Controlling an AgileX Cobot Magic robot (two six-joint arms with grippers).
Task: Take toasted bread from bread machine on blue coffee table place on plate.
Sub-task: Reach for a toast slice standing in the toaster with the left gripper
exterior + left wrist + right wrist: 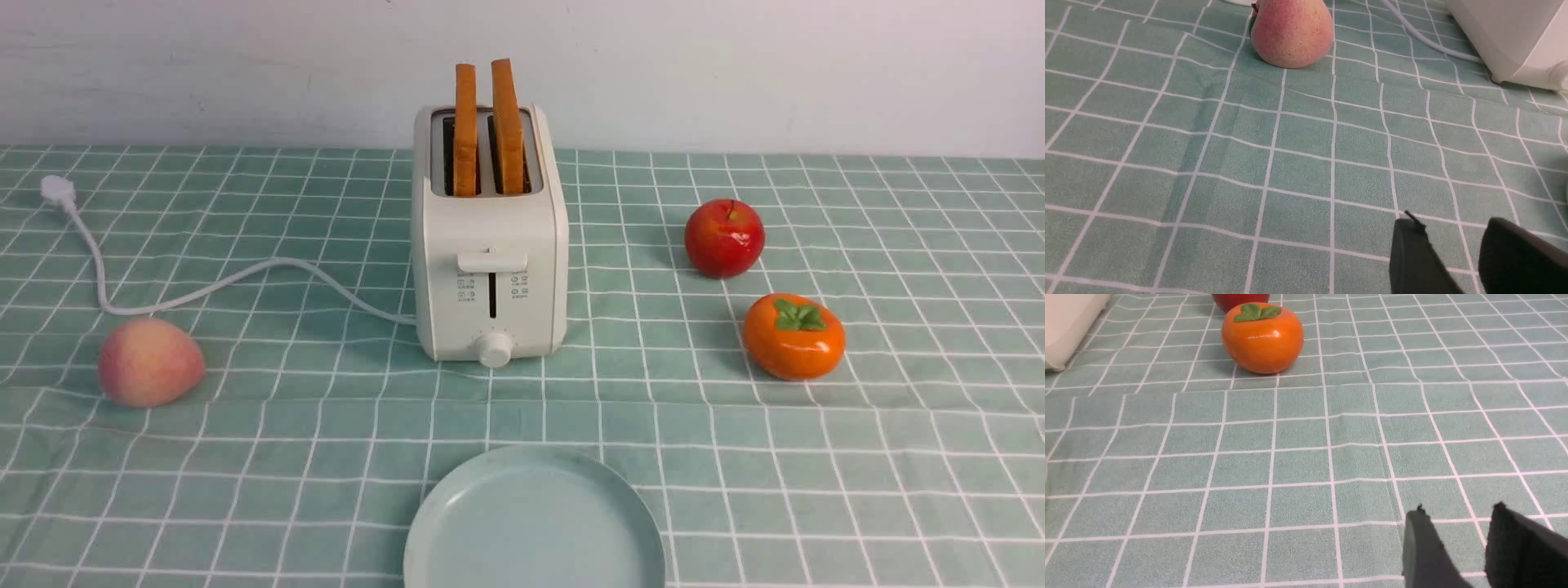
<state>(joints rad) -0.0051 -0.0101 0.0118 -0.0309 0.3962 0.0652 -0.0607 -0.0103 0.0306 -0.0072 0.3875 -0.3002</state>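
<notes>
Two toast slices (488, 126) stand upright in the slots of the cream-white bread machine (488, 237) at the middle of the teal grid-cloth table (735, 457). The pale blue-green plate (535, 523) lies empty at the front edge, in front of the bread machine. Neither gripper shows in the front view. My left gripper (1453, 226) is open and empty over the cloth, with a corner of the bread machine (1515, 41) far ahead. My right gripper (1457, 510) is open and empty over the cloth.
A peach (149, 362) lies left of the bread machine, also in the left wrist view (1291, 32). The white cord (204, 286) trails left to its plug (57, 190). A red apple (724, 238) and an orange persimmon (793, 336) lie to the right; the persimmon (1262, 337) shows in the right wrist view.
</notes>
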